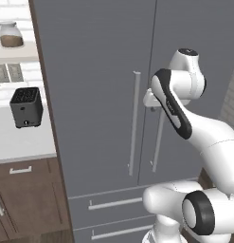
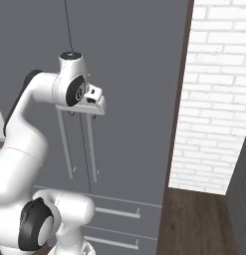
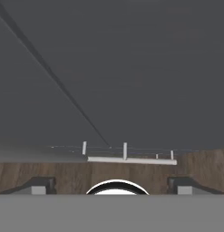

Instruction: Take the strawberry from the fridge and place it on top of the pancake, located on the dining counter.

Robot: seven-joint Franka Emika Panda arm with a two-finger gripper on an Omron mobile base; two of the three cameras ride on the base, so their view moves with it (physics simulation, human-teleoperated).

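Note:
The tall grey fridge (image 1: pixel 99 71) (image 2: pixel 134 74) stands in front of me with both doors shut, so the strawberry is hidden. My gripper (image 1: pixel 154 102) (image 2: pixel 83 114) hovers at the top of the right door's slim handle (image 1: pixel 158 142) (image 2: pixel 92 149), close to the door face. It is open and holds nothing. In the hand view the gripper (image 3: pixel 112 186) looks down the door (image 3: pixel 131 68), and its fingertips (image 3: pixel 38 186) stand wide apart. The pancake and the dining counter are out of view.
A left door handle (image 1: pixel 134 123) runs beside the centre seam, with two drawers (image 1: pixel 113 204) below. Left of the fridge are a white wall counter (image 1: pixel 19 142) with a black toaster (image 1: pixel 26 107), brown cabinets (image 1: pixel 28 199) and a jar (image 1: pixel 10 34). A white brick wall (image 2: pixel 214 94) stands to the right.

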